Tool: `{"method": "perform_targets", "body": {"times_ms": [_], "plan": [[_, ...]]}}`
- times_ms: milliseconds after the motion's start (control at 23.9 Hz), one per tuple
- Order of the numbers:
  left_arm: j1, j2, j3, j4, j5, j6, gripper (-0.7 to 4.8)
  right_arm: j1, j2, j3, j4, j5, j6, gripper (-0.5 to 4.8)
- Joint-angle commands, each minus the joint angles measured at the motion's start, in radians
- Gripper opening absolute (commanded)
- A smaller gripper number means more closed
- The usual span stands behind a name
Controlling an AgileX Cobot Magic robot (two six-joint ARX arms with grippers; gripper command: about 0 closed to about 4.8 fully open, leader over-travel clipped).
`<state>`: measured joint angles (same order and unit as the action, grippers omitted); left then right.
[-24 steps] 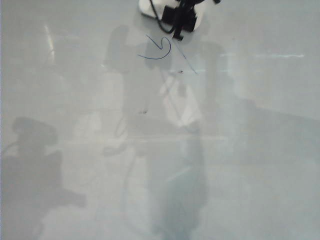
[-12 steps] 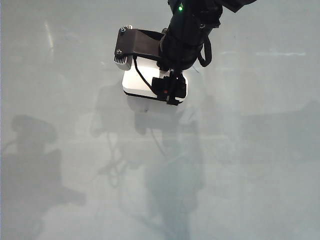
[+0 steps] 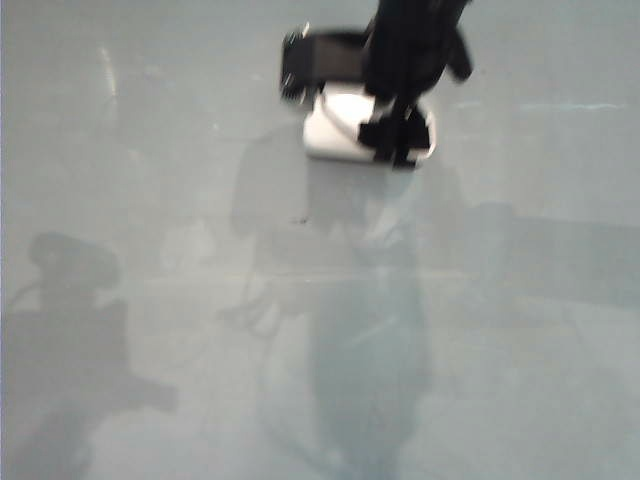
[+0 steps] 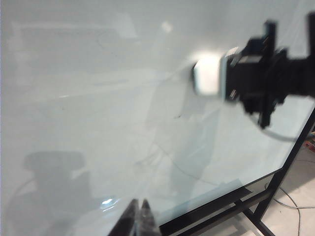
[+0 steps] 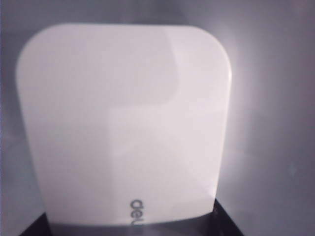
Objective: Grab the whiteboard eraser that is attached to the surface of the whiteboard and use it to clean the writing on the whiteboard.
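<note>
Whiteboard (image 3: 150, 380): one eraser (image 3: 340, 125), right end effector (image 3: 395, 135) gripping.

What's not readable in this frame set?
- Right gripper fingertips: motion blur in the exterior view, the whiteboard eraser fills the right wrist view.
- Writing: none visible on the whiteboard; eraser and arm cover that patch.
- Left gripper: cut by the frame edge.
</note>
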<state>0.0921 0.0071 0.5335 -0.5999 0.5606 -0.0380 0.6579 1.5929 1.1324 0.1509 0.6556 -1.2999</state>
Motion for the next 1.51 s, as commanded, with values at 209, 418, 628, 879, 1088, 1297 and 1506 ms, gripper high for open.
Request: {"method": "perform_targets", "body": {"times_ms": [209,418,628,879,1088,1297,1506], "plan": [[0.0,0.001,0.002,0.01,0.001,0.004,-0.02,-0.031,-0.22,0.029,0.16,0.133,-0.051,1.49],[0.0,0.001,0.002,0.01,0.001,0.004,-0.02,0.015,-0.438,0.029,0.159,0.172,-0.03,1.48],[0.0,0.001,0.002,0.01,-0.001,0.004,-0.02,-0.007,-0.63,0.029,0.007,0.17,0.319,1.48],[0.0,0.001,0.002,0.01,0.001,0.004,-0.02,-0.455,-0.669,0.027,-0.118,-0.267,0.834,1.48],[0.0,0.001,0.002,0.01,0.001,0.004,-0.02,-0.721,-0.574,-0.088,-0.037,-0.506,1.122,1.48],[0.0,0.001,0.002,0.01,0.002,0.004,-0.02,-0.7,-0.51,-0.279,0.218,-0.572,1.196,1.48],[0.0,0.001,0.002,0.01,0.0,0.004,-0.02,-0.64,-0.386,-0.334,0.39,-0.595,1.196,1.48]]}}
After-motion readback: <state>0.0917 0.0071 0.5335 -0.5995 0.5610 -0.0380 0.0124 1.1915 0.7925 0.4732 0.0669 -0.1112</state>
